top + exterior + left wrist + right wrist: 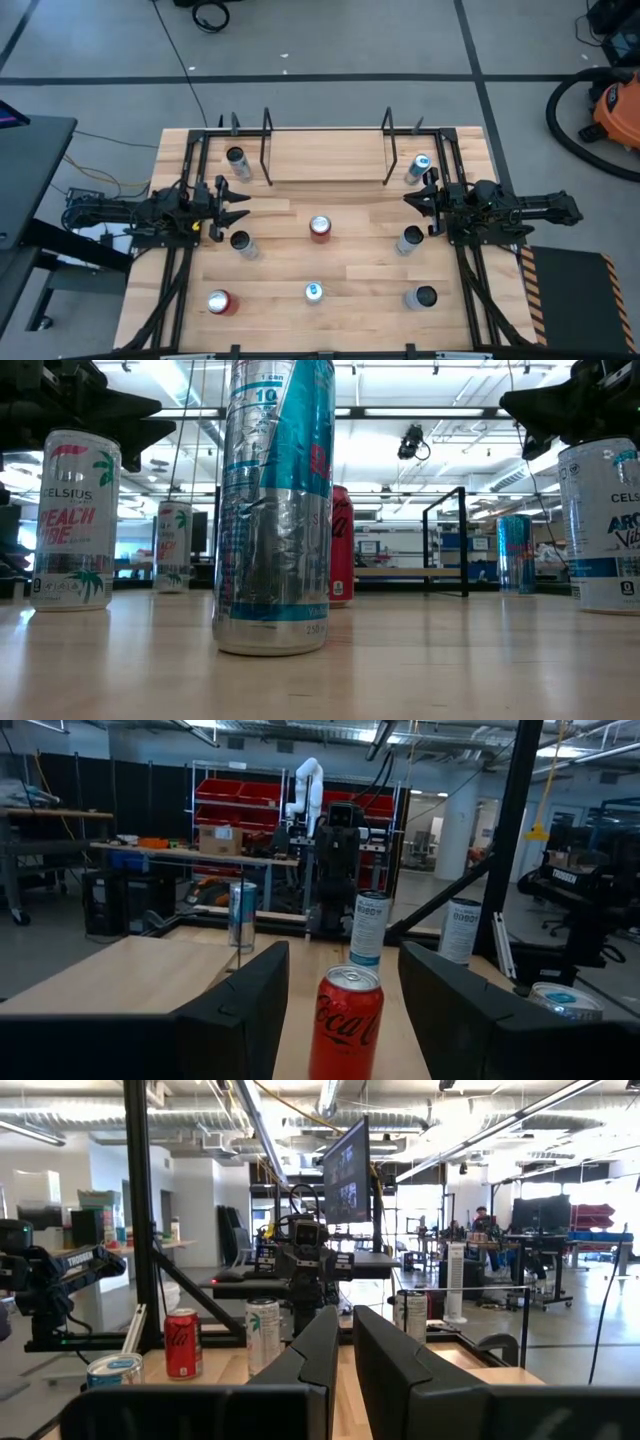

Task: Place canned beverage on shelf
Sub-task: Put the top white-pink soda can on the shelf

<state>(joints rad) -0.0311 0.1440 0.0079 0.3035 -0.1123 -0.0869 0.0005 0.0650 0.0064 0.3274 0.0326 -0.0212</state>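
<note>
The shelf [328, 160], a light board between two black rod frames, stands at the table's far middle, also seen in the low view [410, 572]. Several cans stand upright on their bases on the tabletop: a red one [320, 228] at the centre, a silver-blue one [314, 292] near the front, one just outside each shelf end [237, 160] [418, 168]. My left gripper [248, 207] hovers at the table's left side, open, nothing between its fingers; the red can [345, 1020] stands well beyond them. My right gripper [408, 198] hovers at the right side, shut and empty.
More cans stand near both arms: one by the left gripper [243, 244], one by the right [410, 240], and one at each front corner [221, 302] [421, 297]. Black frame rails [190, 200] run along both sides of the table. Bare board lies between the red can and the shelf.
</note>
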